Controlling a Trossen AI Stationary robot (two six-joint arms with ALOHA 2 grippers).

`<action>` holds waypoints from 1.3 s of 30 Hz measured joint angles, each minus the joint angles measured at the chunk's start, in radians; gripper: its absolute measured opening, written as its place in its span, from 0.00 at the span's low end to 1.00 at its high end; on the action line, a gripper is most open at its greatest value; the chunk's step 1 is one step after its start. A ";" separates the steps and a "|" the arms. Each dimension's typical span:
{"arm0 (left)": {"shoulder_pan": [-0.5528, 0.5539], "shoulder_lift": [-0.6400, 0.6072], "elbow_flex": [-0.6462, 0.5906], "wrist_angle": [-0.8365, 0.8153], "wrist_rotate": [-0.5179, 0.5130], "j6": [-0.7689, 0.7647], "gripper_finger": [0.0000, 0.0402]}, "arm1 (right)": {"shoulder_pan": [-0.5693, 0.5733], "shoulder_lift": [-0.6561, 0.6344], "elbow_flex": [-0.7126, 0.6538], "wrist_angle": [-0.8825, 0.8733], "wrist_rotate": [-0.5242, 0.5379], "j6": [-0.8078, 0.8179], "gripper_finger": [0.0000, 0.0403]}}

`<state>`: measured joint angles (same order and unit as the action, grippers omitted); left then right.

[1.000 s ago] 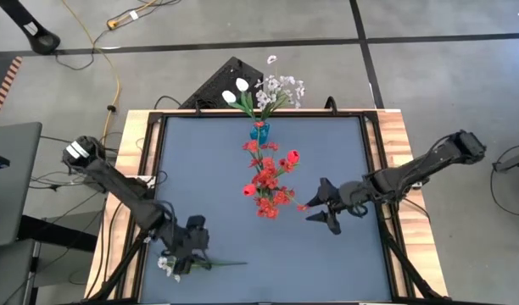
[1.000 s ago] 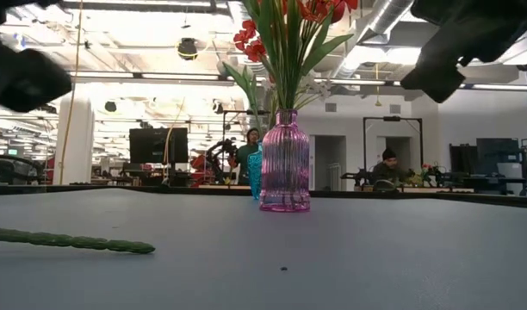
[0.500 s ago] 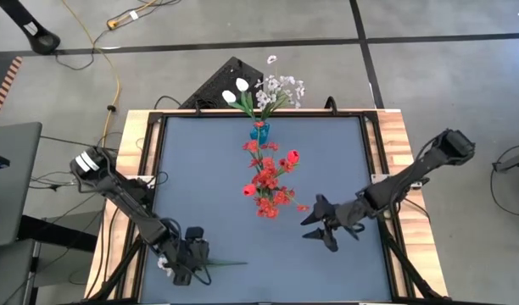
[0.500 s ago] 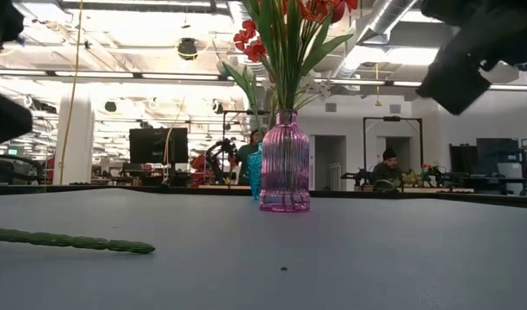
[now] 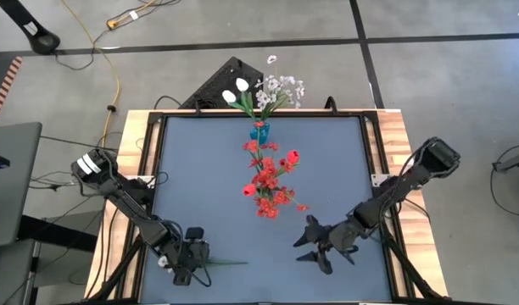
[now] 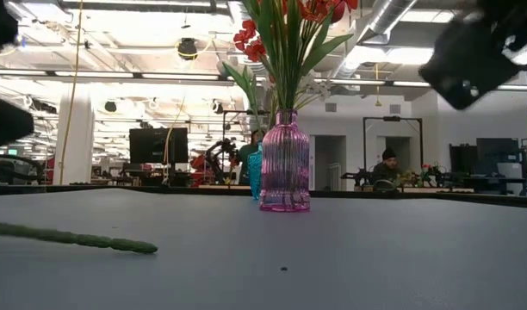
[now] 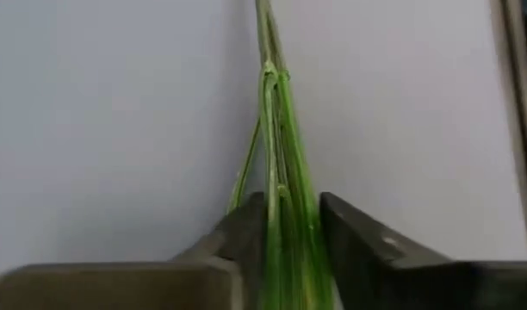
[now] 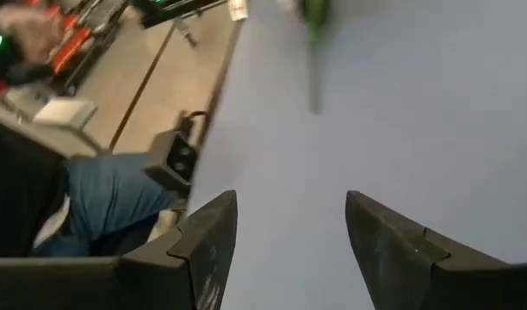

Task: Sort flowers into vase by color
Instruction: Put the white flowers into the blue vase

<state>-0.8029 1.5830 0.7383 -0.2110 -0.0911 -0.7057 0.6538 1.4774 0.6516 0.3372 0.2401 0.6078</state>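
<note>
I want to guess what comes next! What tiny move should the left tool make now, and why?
Probably pinch fully shut, then lift. The left tool sits low over the table, and the green stems of the flower lying there already run between its fingers.

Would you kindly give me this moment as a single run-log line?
left gripper: around flower stem on table | right gripper: open, empty | pink vase: red flowers

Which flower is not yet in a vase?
The whitish spray lying flat at the table's near-left edge, stem between the left gripper's fingers; all others stand in vases.
</note>
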 joint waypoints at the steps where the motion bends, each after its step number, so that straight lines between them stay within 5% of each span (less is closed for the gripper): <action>1: 0.006 -0.015 0.000 -0.005 -0.001 0.012 0.20 | 0.008 0.022 0.026 -0.001 0.000 -0.030 0.61; 5: 0.037 -0.066 0.000 -0.028 -0.029 0.045 0.03 | 0.031 0.122 0.167 -0.019 -0.001 -0.165 0.61; 12: 0.072 -0.156 0.072 -0.046 -0.104 0.212 0.01 | 0.040 0.269 0.463 -0.211 0.011 -0.368 0.61; 16: 0.135 -0.193 0.096 -0.050 -0.153 0.077 0.01 | 0.046 0.347 0.641 -0.372 0.120 -0.528 0.61; 23: 0.210 -0.162 0.098 -0.045 0.053 -0.133 0.01 | 0.025 0.499 0.855 -0.555 0.322 -0.683 0.61; 29: 0.232 -0.131 0.098 -0.029 0.090 -0.188 0.01 | -0.020 0.604 0.951 -0.603 0.335 -0.652 0.61; 39: 0.235 -0.129 0.098 -0.023 0.107 -0.166 0.01 | -0.094 0.637 0.984 -0.828 0.296 -0.323 0.61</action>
<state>-0.5674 1.4536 0.8360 -0.2344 0.0160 -0.8719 0.5597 2.1143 1.6352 -0.4909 0.5360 0.2850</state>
